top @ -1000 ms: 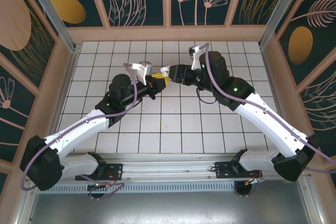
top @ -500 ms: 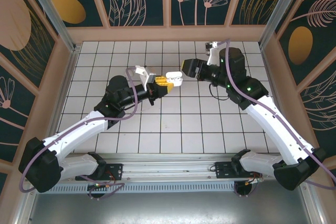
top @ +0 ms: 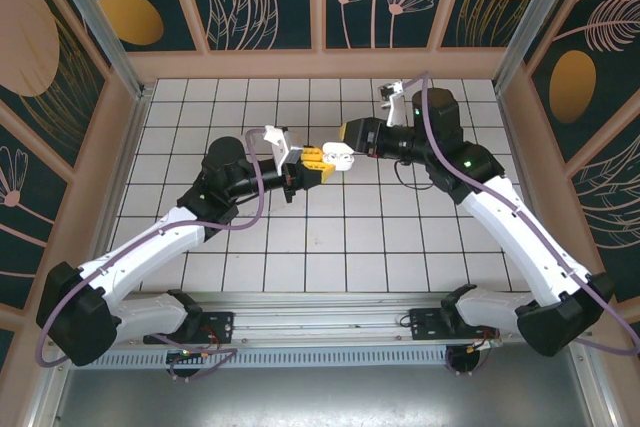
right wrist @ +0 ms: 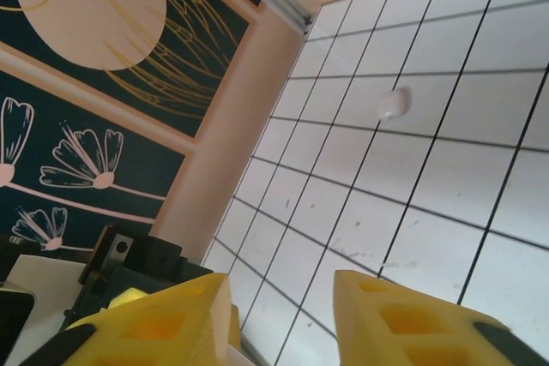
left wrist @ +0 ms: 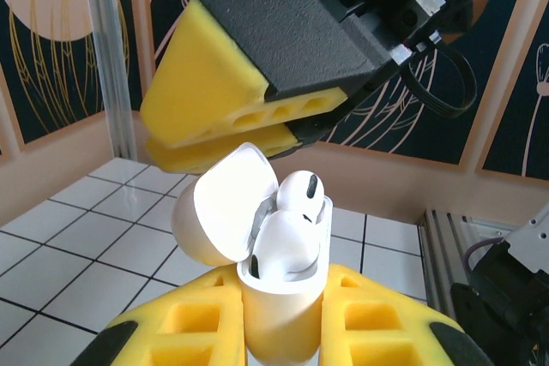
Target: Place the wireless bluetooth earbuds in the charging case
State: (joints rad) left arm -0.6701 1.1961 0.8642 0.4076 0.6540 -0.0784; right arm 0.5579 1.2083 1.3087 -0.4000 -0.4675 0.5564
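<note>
**A:** What did the left wrist camera catch that the overhead one missed?

**B:** The detail. From overhead, the left gripper (top: 316, 160) and the small white glossy plastic charging case (top: 340, 155) were just a speck at frame centre. The case's open end pointed right, toward the right gripper (top: 347, 133). Up close, the left gripper's yellow foam pads (left wrist: 388, 336) were clamped on the case at the bottom of the frame.

**A:** And its axis?

**B:** It ran up the frame, mouth at the top, with the smooth rounded lid (left wrist: 221, 210) swung back to the upper left. Two white plastic earbuds (left wrist: 287, 244) sat inside with their bulbous heads up. The rear one stood higher and showed a dark oval grille.

**A:** The right gripper?

**B:** It hung just above the case, black textured shell over pitted yellow foam. Its own camera showed the jaws parted with nothing between them. That camera also showed a tiny white rounded piece (right wrist: 393, 104) on the white tiled floor (right wrist: 446, 186), upper right, too small to identify.
</note>
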